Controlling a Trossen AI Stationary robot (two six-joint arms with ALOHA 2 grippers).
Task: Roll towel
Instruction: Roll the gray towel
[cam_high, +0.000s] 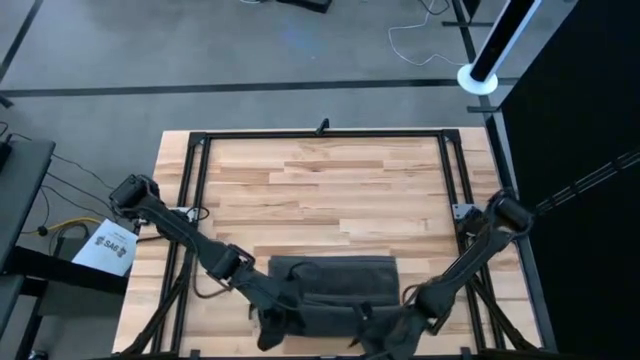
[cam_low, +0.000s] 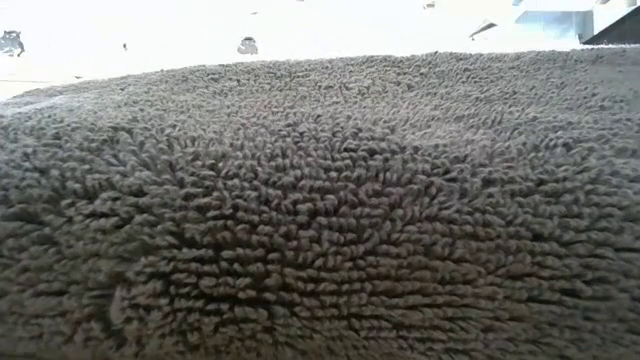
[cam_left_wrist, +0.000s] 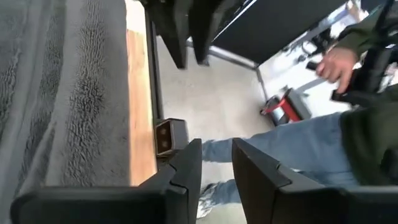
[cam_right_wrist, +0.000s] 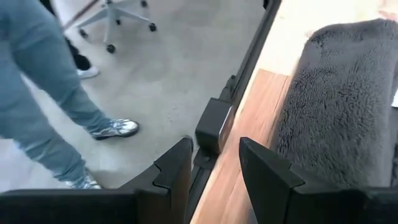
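The left tool (cam_left_wrist: 216, 163) is at the near edge of the desk (cam_high: 330, 190), beside the left corner of the towel (cam_high: 335, 292); its two dark fingers (cam_left_wrist: 186, 168) stand a little apart with nothing between them, and they point out past the desk edge toward the floor. The right tool (cam_right_wrist: 214, 163) is at the near edge too, beside the right corner of the towel; its fingers (cam_right_wrist: 264, 165) are also spread and grip nothing, and the grey cloth lies just beside them on the wood. In the high view both arms come in from the sides and meet the towel at its front corners. The towel is on the front middle part of the desk, dark grey, partly folded or rolled into a thick band; in the low view its terry loops fill nearly the whole picture. Beyond the desk edge a person in blue jeans (cam_left_wrist: 298, 149) stands on the floor, with one hand (cam_left_wrist: 336, 65) raised; an office chair (cam_right_wrist: 115, 15) stands farther off.
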